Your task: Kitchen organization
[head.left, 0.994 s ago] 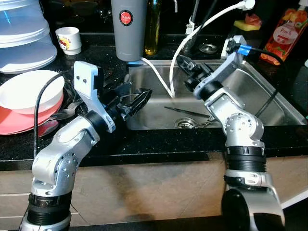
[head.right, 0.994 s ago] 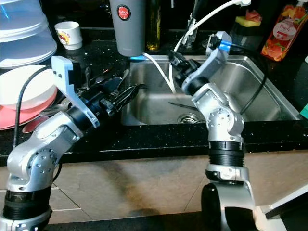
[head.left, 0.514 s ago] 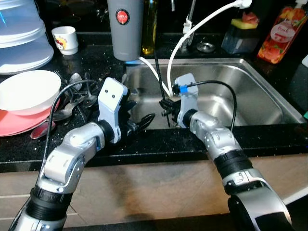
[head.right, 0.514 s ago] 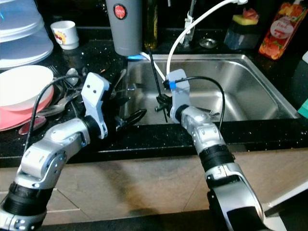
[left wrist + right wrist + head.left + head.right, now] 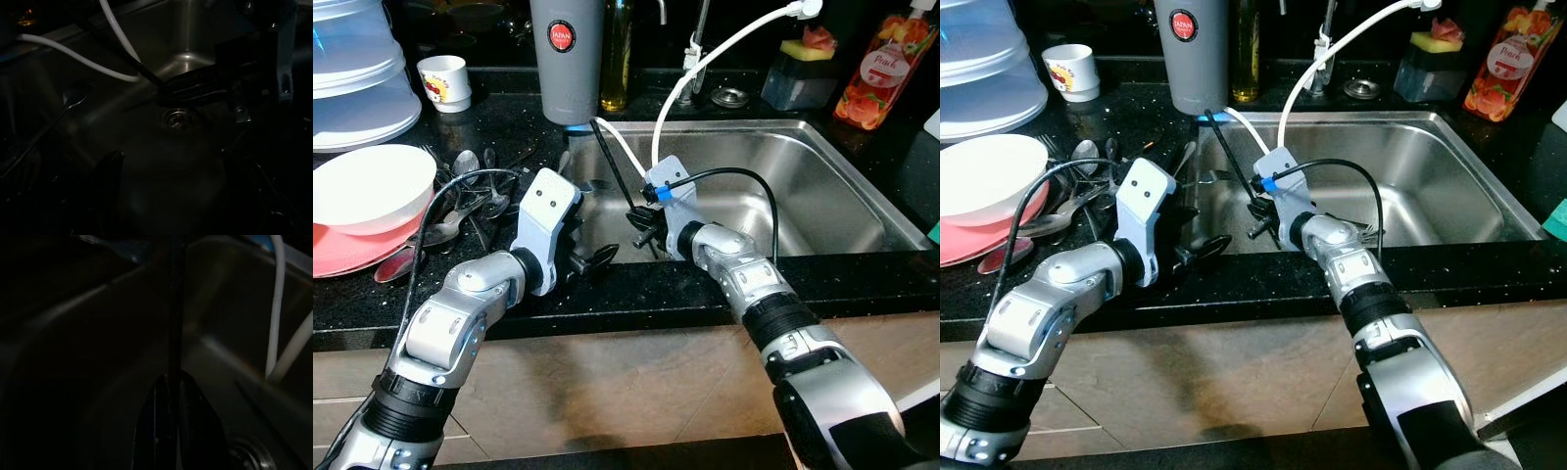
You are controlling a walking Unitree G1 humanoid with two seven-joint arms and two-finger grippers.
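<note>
My right gripper (image 5: 642, 217) is shut on a thin black stick-like utensil (image 5: 612, 162) that slants up over the left part of the steel sink (image 5: 822, 186). The right wrist view shows the same utensil (image 5: 174, 323) pinched between the two fingers. My left gripper (image 5: 595, 258) hovers at the sink's front left corner, open, with nothing between its fingers (image 5: 110, 181). To its right I see the drain (image 5: 180, 118). A heap of spoons (image 5: 470, 186) lies on the black counter left of the sink.
A white bowl (image 5: 372, 186) rests on a pink plate (image 5: 352, 250) at the far left. Behind are a grey canister (image 5: 566, 54), a mug (image 5: 445, 78), a sponge holder (image 5: 800, 73) and an orange bottle (image 5: 876, 69). A white hose (image 5: 705, 59) curves into the sink.
My right gripper swung from the sink's middle to its left side and now holds the black utensil raised. The left gripper sank toward the sink's front left corner.
</note>
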